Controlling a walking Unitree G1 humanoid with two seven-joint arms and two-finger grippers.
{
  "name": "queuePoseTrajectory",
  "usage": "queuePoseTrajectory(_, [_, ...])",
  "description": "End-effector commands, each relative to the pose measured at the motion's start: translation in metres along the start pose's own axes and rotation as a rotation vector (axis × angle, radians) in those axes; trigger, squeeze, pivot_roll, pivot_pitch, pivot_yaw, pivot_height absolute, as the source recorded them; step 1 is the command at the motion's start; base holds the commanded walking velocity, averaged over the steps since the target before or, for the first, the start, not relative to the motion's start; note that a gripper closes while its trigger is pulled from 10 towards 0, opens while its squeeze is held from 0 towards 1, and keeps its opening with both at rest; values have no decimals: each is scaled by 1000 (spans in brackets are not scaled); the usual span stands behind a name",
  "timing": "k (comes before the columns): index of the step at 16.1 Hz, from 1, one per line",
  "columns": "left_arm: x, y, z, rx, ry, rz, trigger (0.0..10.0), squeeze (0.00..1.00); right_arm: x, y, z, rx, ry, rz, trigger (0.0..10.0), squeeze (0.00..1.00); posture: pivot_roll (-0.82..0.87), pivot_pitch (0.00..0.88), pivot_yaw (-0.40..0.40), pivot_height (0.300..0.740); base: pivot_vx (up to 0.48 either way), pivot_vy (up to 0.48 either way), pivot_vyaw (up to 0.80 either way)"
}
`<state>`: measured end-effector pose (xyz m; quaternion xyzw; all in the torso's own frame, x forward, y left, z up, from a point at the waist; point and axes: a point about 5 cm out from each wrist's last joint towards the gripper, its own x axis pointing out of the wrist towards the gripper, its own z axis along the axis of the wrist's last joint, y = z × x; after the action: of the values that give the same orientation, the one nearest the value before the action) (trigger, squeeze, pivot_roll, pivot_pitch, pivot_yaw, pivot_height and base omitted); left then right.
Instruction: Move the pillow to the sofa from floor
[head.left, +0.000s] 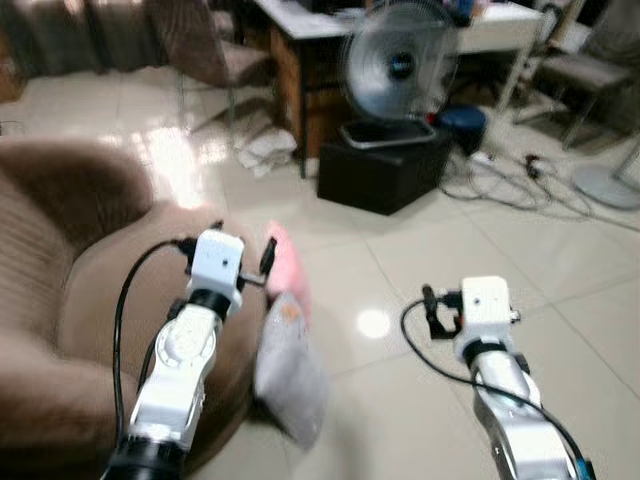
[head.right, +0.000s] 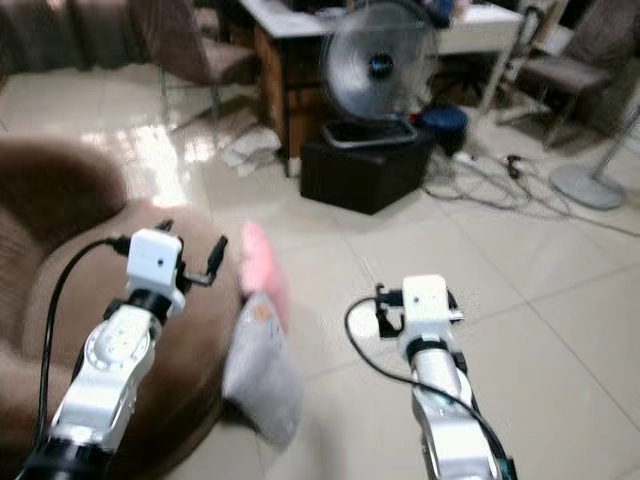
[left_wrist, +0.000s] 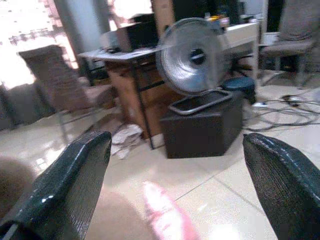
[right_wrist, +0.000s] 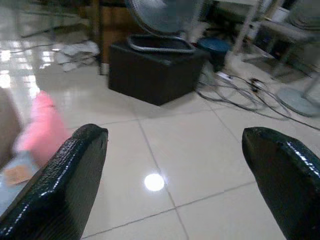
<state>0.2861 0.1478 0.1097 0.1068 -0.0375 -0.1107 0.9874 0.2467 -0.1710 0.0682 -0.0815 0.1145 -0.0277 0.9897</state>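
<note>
Two pincers, left (left_wrist: 175, 190) and right (right_wrist: 175, 185), gape above one pillow (head.left: 290, 375).

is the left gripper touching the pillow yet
Apart. The left wrist view shows the left gripper wide open, with the pink pillow lying on the floor and seen low in the gap between its fingers.

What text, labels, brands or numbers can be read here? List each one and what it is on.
No readable text in any view.
Pillow: an orange patch near its top edge that may be a tag, too blurred to read.
Fan: dark hub at the centre, no legible brand.
Left claw and right claw: no markings on the black fingers.
</note>
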Motion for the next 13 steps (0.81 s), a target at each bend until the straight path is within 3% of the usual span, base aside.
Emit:
queuePoseTrajectory(1, [4,-8,6,-8,-21,-32,10000,0,0,-7,0,25,-4,-23,10000,0,-51,0,-9,740,386,0,-800])
queuePoseTrajectory(5, [4,-7,6,-6,-21,-38,10000,0,0,-8,-1,20,1,-32,10000,0,-50,0,-6,740,382,0,-730])
queuePoseTrajectory(7, [4,-7,5,-5,-20,-42,10000,0,1,-6,-3,-6,15,-22,10000,0,-51,0,-4,740,382,0,0])
queuePoseTrajectory(13, [4,-4,1,-10,15,-21,10000,0,2,-3,-8,-7,35,-7,10000,0,-47,0,-1,725,0,0,0])
